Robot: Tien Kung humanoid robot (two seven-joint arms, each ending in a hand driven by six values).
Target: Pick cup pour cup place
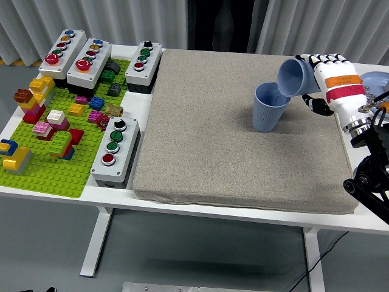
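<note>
A blue ribbed cup (268, 108) stands upright on the grey mat (237, 134), toward its far right. My right hand (318, 79) comes in from the right edge and is shut on a second blue cup (295, 77). That cup is tipped on its side, mouth pointing left and down over the rim of the standing cup. Its lip hangs just above the standing cup's right edge. Whether anything flows between them is not visible. My left arm is out of view.
A green baseplate (61, 137) with several coloured bricks fills the left of the table. Three grey button boxes (82, 58) sit at the back left and another button box (115, 149) beside the mat. A blue plate (375, 82) lies at the far right edge.
</note>
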